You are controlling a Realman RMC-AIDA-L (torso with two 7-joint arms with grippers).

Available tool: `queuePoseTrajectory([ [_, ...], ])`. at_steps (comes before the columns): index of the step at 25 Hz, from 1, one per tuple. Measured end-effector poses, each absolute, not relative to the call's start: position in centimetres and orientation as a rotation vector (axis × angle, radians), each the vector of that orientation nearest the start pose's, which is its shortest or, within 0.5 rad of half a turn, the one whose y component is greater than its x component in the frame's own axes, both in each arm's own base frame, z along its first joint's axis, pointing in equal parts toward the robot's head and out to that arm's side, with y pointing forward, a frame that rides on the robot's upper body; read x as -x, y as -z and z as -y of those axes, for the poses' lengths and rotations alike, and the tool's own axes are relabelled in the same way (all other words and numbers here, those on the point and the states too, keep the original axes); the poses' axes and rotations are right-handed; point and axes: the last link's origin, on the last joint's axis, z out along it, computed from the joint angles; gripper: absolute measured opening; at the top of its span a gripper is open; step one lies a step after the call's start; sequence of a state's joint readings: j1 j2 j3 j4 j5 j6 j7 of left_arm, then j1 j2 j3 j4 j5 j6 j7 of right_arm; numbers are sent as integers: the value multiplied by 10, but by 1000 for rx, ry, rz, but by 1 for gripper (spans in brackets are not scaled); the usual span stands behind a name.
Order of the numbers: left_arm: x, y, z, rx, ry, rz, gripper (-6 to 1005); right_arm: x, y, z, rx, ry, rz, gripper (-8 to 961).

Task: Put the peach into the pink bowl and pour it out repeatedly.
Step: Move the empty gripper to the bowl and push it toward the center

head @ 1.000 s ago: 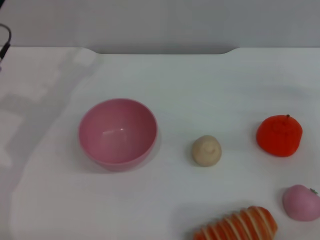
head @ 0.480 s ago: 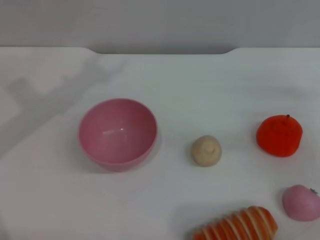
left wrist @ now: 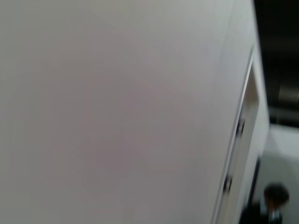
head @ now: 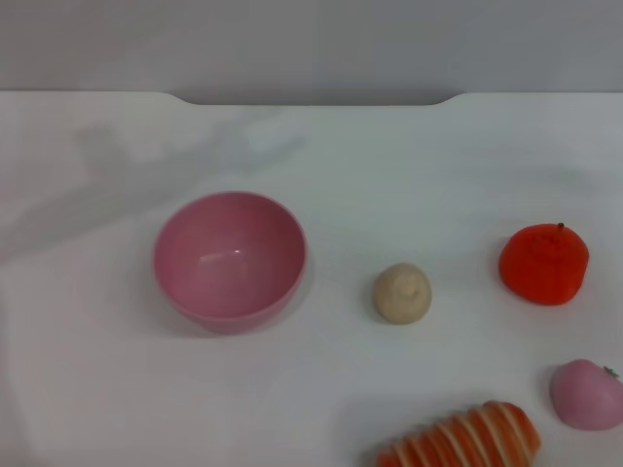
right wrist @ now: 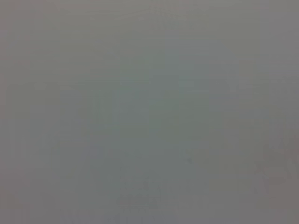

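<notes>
- I see one pink bowl [head: 230, 256]
- one peach [head: 586, 394]
- one orange-red fruit [head: 543, 263]
- one beige lump [head: 402, 292]
- one striped orange piece [head: 465, 439]

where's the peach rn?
Head view: the peach sits on the table at the near right edge, below the orange-red fruit and right of the striped orange toy, far from the pink bowl.
</notes>
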State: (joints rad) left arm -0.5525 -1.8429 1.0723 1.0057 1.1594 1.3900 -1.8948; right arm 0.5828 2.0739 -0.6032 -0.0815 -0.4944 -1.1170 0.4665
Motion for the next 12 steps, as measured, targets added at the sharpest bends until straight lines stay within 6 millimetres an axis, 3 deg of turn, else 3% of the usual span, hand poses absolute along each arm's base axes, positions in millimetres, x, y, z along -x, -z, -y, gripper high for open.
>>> queuePoseTrajectory([
  [7,116,-138,-401,2580,984,650,779,-344,-59,-376,1214,-897,-749,519],
  [12,103,-135,-397,2634,805,637,776,-346,-59,-377,1213,-889,-758,518],
])
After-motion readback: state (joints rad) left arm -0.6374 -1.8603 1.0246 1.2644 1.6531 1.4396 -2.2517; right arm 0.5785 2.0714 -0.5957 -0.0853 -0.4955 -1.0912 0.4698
